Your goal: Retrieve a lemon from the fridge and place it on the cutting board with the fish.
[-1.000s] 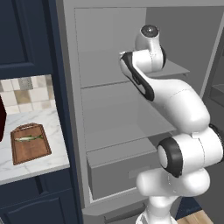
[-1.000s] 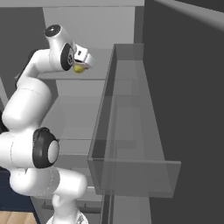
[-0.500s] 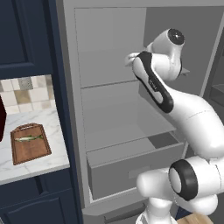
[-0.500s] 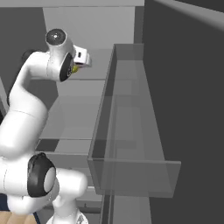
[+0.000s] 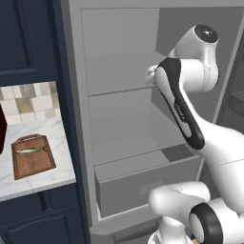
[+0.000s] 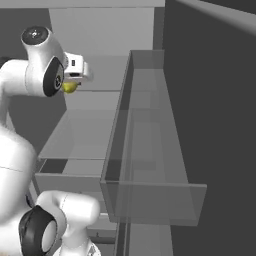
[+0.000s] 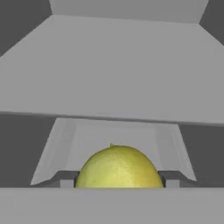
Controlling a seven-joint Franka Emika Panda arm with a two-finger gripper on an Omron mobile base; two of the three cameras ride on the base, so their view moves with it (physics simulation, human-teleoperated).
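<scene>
The lemon (image 7: pixel 118 168) is small, round and yellow, and my gripper (image 7: pixel 119 183) is shut on it, one finger on each side. In the right base view the lemon (image 6: pixel 69 87) hangs under my white hand, with the gripper (image 6: pixel 70 90) in front of the open fridge's upper shelf (image 6: pixel 85 132). From the left base view the hand is mostly hidden behind my forearm near that shelf (image 5: pixel 119 90). The brown cutting board (image 5: pixel 33 162) lies on the marble counter at left, and the thin fish (image 5: pixel 31 150) rests across its far end.
A navy cabinet side (image 5: pixel 66 119) stands between the counter and the fridge. A grey drawer (image 5: pixel 143 183) juts out at the fridge's bottom. The open fridge door with its clear bins (image 6: pixel 150 165) stands to the right of my arm. A dark red object (image 5: pixel 2 128) sits at the counter's left edge.
My upper arm has swung to the right in the left base view. The hand, still holding the lemon, has shifted a little left and down in the right base view.
</scene>
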